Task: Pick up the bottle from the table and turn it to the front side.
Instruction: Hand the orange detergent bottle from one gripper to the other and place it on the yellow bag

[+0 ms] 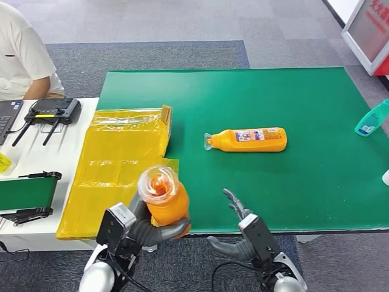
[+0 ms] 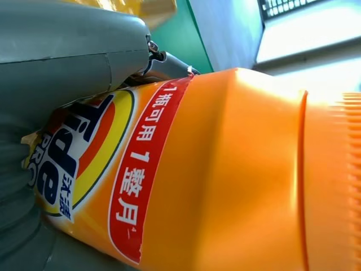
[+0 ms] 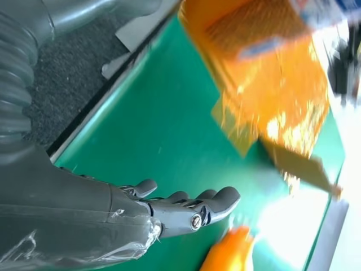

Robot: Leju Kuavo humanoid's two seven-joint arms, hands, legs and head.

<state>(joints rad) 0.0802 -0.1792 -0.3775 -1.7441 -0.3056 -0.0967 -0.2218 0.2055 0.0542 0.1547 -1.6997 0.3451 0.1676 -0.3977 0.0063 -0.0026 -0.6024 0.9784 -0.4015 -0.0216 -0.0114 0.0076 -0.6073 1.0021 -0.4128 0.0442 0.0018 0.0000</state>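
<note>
Left hand (image 1: 154, 228) gripping orange Tide detergent bottle (image 1: 166, 196) upright, cap toward camera, above near edge of green table (image 1: 321, 182); right hand (image 1: 240, 213) empty, fingers spread; second orange bottle (image 1: 247, 140) lying mid-table

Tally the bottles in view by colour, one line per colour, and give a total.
Orange bottles: 2, the one held in the left hand and the one lying on the green table.
Teal bottles: 1, standing at the table's right edge.
Total: 3 bottles.
</note>
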